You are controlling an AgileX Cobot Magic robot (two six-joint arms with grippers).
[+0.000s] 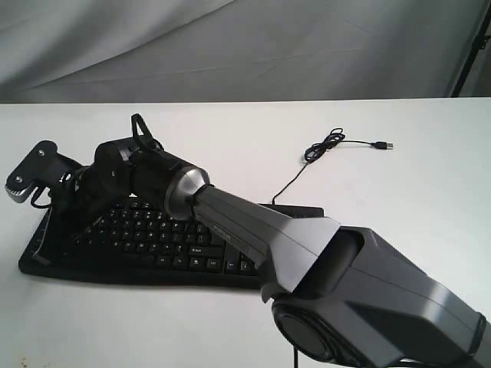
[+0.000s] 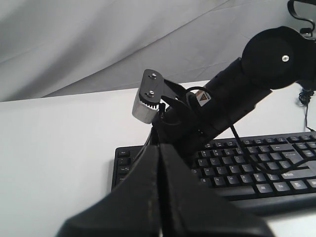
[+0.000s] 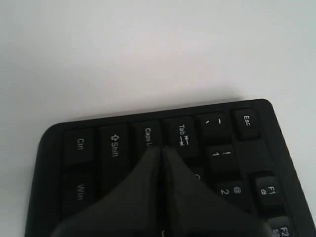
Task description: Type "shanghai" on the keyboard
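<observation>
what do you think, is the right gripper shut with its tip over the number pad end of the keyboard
Not the number pad end. The right gripper is shut, but its tip is over the Caps Lock key and Tab key, at the Esc end of the keyboard. The right wrist view shows it.

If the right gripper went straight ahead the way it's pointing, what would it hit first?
The keyboard: the shut right gripper points at the seam between the Caps Lock key and the Tab key. Its height above the keys is unclear.
</observation>
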